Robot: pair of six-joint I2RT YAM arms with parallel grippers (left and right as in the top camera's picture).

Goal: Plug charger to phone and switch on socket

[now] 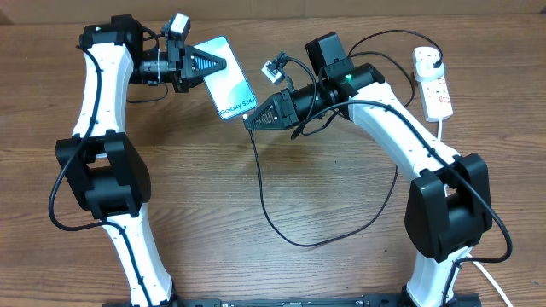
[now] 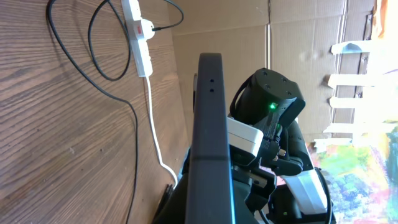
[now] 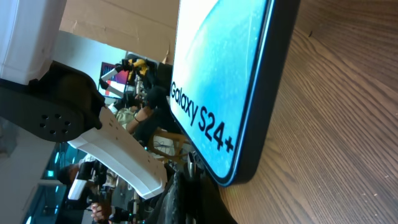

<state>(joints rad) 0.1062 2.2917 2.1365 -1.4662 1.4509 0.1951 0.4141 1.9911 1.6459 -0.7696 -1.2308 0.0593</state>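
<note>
The phone [image 1: 229, 81] is grasped by the left hand [image 1: 205, 61] and the charger [image 1: 258, 175] clenched in the right hand [image 1: 254, 119]. Plugging is judged underway, and the tip must be aligned with the port.

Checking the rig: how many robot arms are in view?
2. The left arm reaches from the left, end effector on the Galaxy S24+ phone's far end; the right arm from the right, end effector at its near end. None seems hidden.

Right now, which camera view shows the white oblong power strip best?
The overhead view: the whole white oblong power strip is visible, unobstructed. The left wrist view shows the strip closer, but the top edge cuts it off. The right wrist view does not show it.
</note>
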